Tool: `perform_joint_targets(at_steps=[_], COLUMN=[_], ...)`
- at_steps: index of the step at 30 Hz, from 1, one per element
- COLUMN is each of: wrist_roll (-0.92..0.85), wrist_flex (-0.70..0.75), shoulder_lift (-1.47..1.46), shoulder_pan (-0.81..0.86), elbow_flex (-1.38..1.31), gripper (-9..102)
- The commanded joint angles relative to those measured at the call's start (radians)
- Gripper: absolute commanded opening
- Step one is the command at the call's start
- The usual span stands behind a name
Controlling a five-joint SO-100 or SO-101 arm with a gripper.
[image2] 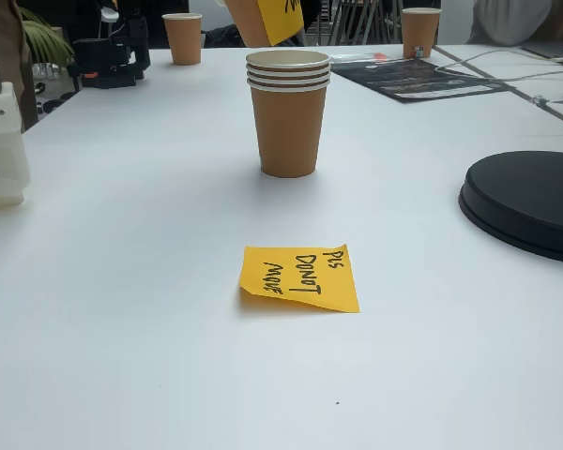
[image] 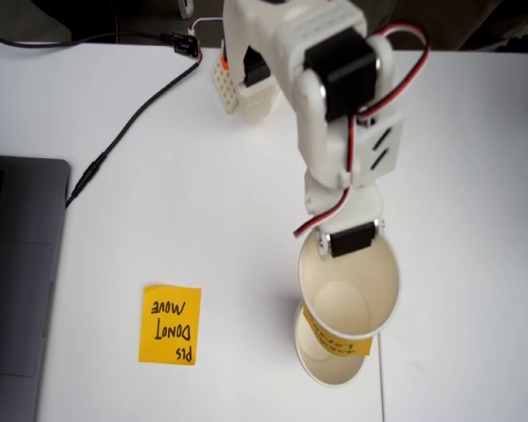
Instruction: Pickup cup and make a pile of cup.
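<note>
One cup gripped at rim by tool, raised.
Held directly above pile on worktop; note apart.

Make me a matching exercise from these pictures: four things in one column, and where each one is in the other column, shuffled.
Things:
1 cup
2 pile
3 note
4 laptop

Places:
A lying flat on the table, handwriting on it
B at the left edge of the downward-looking fixed view
C held aloft and tilted
D standing on the table, just below the held one

Pairs: 1-C, 2-D, 3-A, 4-B
</note>
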Motion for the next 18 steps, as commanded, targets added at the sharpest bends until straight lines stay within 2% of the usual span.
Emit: perform_joint_targets(at_steps=[1, 18], wrist_roll=[-0.005, -0.005], wrist_flex=[-0.008, -0.049], shoulder_lift=[0.015, -0.035], shoulder_pan=[0.008, 0.012], elbow_flex=[-0.023, -0.095], gripper=[-7, -7])
